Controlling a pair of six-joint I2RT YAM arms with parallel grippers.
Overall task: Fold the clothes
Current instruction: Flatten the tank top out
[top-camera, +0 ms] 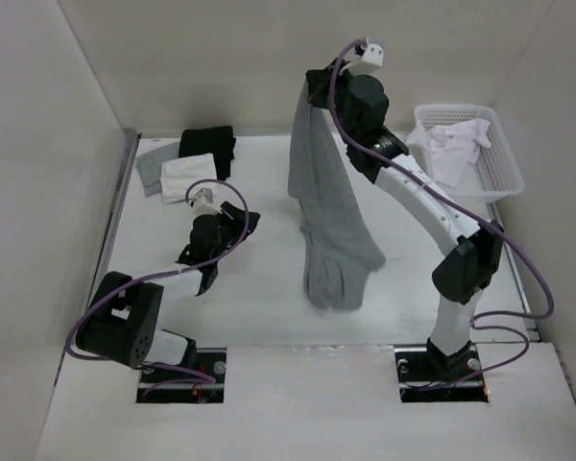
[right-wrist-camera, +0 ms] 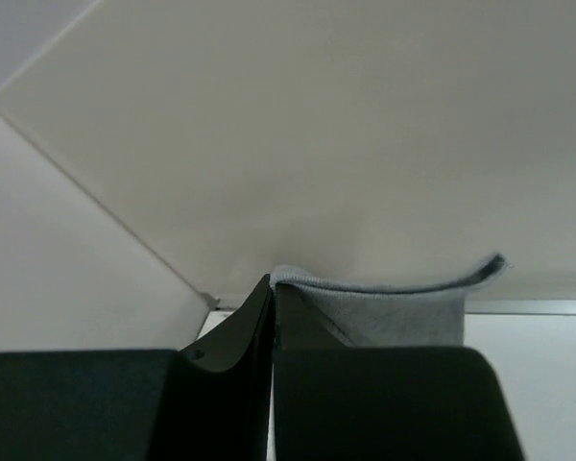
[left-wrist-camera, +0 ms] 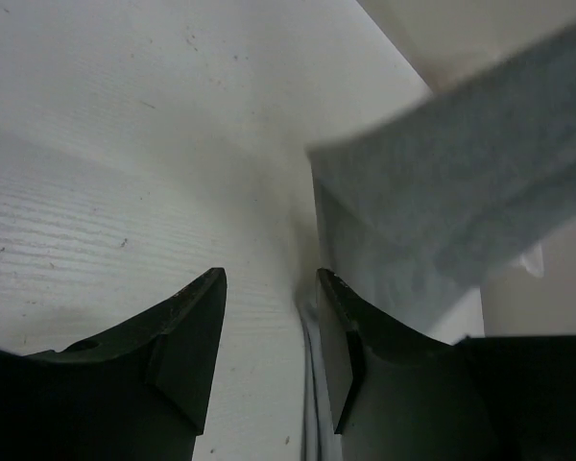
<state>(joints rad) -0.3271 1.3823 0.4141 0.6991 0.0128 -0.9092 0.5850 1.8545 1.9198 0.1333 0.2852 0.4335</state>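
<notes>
The right gripper (top-camera: 316, 88), high in the top middle of the frame, is pinching the top edge of the grey top (top-camera: 328, 216). The top hangs down from it, with its bottom resting on the table (top-camera: 259, 307). The left gripper (left-wrist-camera: 269, 280) has its fingers spread and holds nothing.

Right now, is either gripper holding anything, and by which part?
The right gripper pinches the grey top by its uppermost edge; the left gripper is open, empty.
</notes>
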